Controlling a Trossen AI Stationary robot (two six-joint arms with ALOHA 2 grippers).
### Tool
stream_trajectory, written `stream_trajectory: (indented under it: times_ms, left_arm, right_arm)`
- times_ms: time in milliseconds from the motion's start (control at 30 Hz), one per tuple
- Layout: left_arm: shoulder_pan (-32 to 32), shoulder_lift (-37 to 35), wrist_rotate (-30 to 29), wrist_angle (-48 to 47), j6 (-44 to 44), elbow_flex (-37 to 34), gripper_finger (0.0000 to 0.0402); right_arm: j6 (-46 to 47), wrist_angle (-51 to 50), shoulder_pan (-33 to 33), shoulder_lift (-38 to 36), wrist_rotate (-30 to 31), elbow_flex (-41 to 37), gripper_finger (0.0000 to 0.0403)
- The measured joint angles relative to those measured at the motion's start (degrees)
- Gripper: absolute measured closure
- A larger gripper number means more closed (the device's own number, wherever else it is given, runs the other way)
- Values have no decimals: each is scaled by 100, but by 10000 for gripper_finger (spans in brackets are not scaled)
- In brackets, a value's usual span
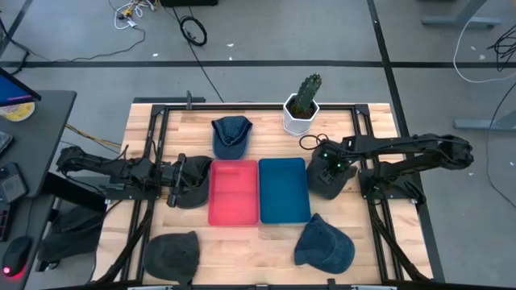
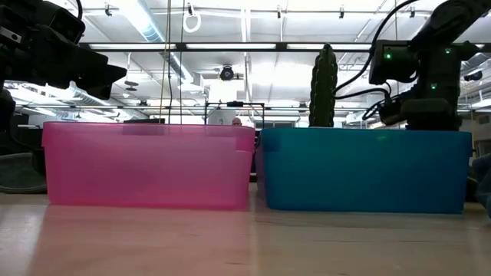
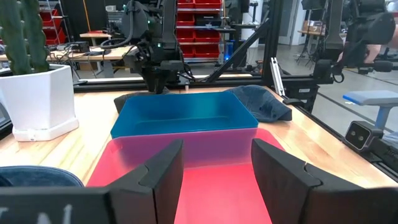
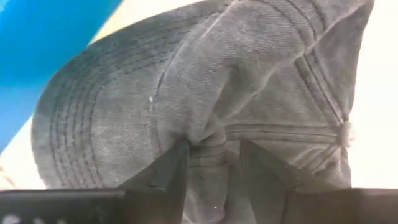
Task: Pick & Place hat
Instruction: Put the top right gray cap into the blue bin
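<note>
Right gripper (image 4: 211,163) down on grey hat (image 4: 249,93), beside blue bin (image 1: 284,189); fingers narrow, pinching fabric fold. Left gripper (image 3: 214,165) part open, empty, at red bin (image 1: 234,192) edge over dark hat (image 1: 193,184).

Grey denim hat (image 4: 205,112) crumpled on table, just beside blue bin's (image 1: 284,190) right side.
</note>
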Motion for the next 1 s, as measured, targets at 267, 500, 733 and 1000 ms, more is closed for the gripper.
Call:
stream_trajectory:
  times_ms: [267,500,733,1000]
  left_arm:
    - [0,0,0,0,0,0,209]
    - [0,-1,0,0,0,0,209]
    - [2,0,0,0,0,0,209]
    - [2,0,0,0,0,0,209]
  right_arm:
    - [-156,64,4,-52,-721,-2,291]
    - [-299,71,2,-52,-884,-2,316]
    - [-316,-208,48,-52,-1037,1,391]
    - [-388,-1227,215,-87,-412,615,400]
